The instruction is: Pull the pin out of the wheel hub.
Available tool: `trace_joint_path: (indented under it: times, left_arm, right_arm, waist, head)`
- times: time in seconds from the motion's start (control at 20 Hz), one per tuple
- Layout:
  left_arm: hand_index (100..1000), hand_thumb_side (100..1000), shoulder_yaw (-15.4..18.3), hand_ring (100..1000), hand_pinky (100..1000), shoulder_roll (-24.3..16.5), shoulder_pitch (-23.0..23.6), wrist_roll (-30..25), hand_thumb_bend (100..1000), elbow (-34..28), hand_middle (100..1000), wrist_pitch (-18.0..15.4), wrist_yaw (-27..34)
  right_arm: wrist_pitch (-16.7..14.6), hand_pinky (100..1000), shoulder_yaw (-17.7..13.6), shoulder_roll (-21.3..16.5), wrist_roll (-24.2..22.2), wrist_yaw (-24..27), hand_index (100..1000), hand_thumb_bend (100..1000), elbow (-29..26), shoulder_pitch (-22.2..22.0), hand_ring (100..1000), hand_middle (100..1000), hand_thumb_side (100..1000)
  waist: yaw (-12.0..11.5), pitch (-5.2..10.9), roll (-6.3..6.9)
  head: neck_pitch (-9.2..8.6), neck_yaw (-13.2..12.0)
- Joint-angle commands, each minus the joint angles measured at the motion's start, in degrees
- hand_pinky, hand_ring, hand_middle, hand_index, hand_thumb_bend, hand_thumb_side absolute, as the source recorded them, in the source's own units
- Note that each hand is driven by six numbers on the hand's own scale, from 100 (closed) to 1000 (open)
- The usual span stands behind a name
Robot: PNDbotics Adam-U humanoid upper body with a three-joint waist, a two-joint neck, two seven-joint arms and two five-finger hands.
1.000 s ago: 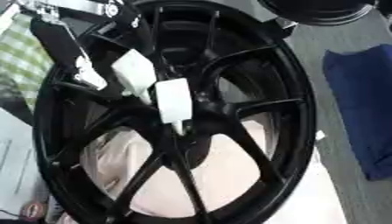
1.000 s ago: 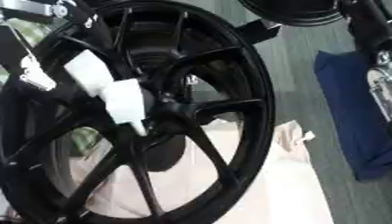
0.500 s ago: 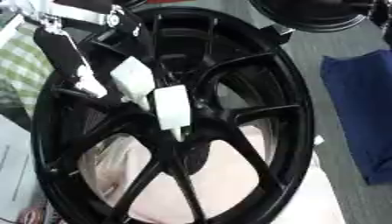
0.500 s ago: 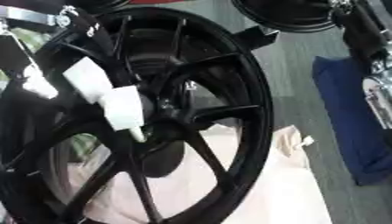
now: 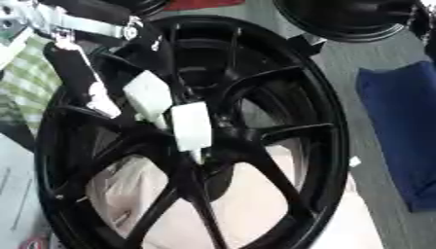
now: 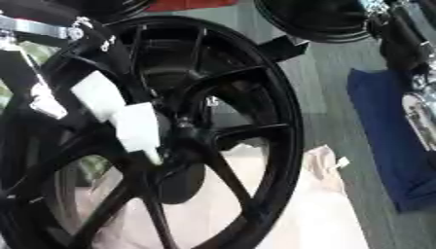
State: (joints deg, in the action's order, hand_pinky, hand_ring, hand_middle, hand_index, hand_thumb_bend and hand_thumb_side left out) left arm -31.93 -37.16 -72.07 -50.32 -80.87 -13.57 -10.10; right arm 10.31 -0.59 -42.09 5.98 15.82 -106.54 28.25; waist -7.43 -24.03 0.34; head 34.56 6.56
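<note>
The big black wheel stands tilted, leaning over a pale cloth. The left hand reaches in from the top left, its white-tipped fingers pointing at the hub in the middle. I cannot tell if they are pinching the pin; the pin itself is too small to make out. The right hand shows only as an arm at the far right edge. If the fingers slip off, the pin stays stuck.
</note>
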Motion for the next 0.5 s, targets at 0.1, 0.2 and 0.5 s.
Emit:
trace_joint_path:
  times: [0.1, 0.2, 0.5]
  left_arm:
    - [798, 272, 0.2, 824, 801, -0.6, -1.5, -1.6, 607, -1.1, 783, -1.9, 2.2]
    - [794, 263, 0.0, 822, 798, -0.6, -1.5, -1.6, 605, -1.3, 778, -1.7, 3.0]
    - [721, 190, -0.7, 778, 776, -0.6, -1.3, -1.6, 529, -1.7, 677, -0.6, 4.1]
  right_arm:
    - [-0.1, 902, -0.3, -1.1, -0.2, 0.2, 713, 100, -0.2, 0.8, 837, 753, 777]
    - [-0.1, 901, -0.3, -1.1, -0.2, 0.2, 713, 100, -0.2, 0.8, 837, 753, 777]
    - [-0.1, 902, -0.3, -1.0, -0.1, 0.2, 713, 100, -0.2, 0.8, 838, 754, 781]
  waist:
    - [0.1, 1.09, 0.04]
    - [0.1, 1.08, 0.06]
    - [0.2, 1.02, 0.08]
  head:
    - [-1.05, -0.3]
    - [-1.08, -0.3]
    - [-1.26, -0.5]
